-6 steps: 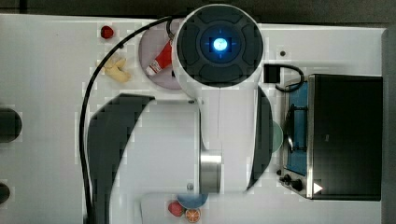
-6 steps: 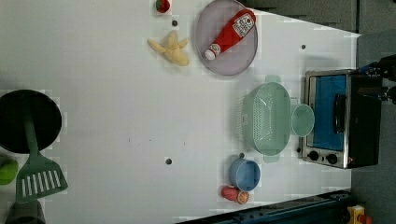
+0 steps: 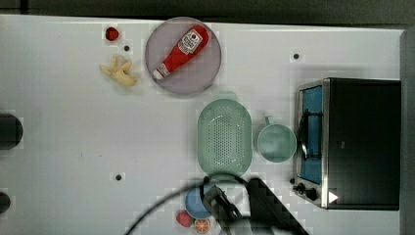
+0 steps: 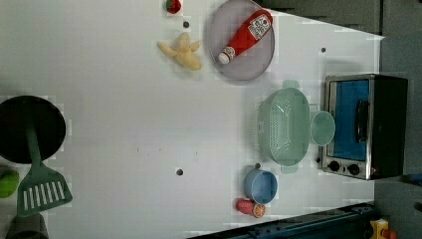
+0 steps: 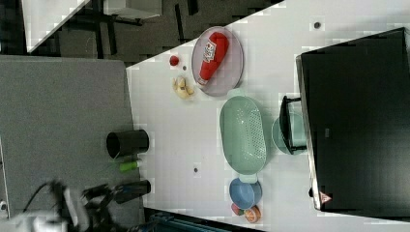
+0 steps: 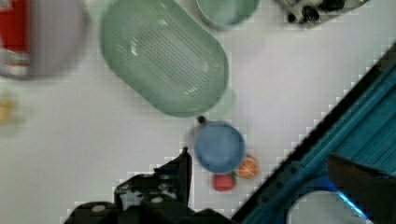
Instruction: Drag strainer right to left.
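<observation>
The strainer point(image 3: 224, 137) is lying open side up on the white counter point(image 3: 73, 137), a pale mint-green oval with fine holes across its floor and a small tab handle at each end. In the top view it is sitting right of the middle, with its long axis running up and down the picture. Just beside it, on the top view's right, a round mint-green mug point(image 3: 276, 142) is standing between the strainer and a toaster oven point(image 3: 350, 143) with a blue glass door. Above the strainer in the top view, and close to its upper tab, a grey plate point(image 3: 166, 81) is carrying a red ketchup bottle point(image 3: 180, 52) laid on its side. A yellow banana-like toy point(image 3: 119, 71) and a small red fruit point(image 3: 112, 33) are lying to the top view's left of the plate. Below the strainer, near its lower tab, a blue cup point(image 3: 196, 203) is standing with a red strawberry point(image 3: 184, 218) and an orange slice point(image 3: 201, 225) against it.

The pincer point(image 6: 183, 163) is hanging over the counter's near edge, beside the blue cup in the wrist view and apart from the strainer. Its fingers are standing at their widest, with nothing between them.

In the left view a black pan point(image 4: 25, 127) and a green spatula point(image 4: 41, 189) are lying well apart from the strainer, at the counter's far end.
</observation>
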`<action>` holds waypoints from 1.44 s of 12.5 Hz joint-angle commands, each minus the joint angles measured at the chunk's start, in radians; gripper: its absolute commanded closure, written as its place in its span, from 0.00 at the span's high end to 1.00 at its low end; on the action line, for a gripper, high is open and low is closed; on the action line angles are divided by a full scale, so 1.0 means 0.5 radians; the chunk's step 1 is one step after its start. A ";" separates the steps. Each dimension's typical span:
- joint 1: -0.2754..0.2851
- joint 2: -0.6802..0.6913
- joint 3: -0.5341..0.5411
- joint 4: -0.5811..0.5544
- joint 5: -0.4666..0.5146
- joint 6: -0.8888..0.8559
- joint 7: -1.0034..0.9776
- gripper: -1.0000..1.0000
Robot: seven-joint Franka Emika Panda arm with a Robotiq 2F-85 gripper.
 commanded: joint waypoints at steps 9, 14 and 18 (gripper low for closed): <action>-0.024 0.942 0.050 -0.302 0.012 1.124 0.675 1.00; -0.010 1.519 0.059 -0.305 0.013 1.718 1.093 1.00; 0.027 1.857 0.091 -0.306 0.013 2.166 1.360 1.00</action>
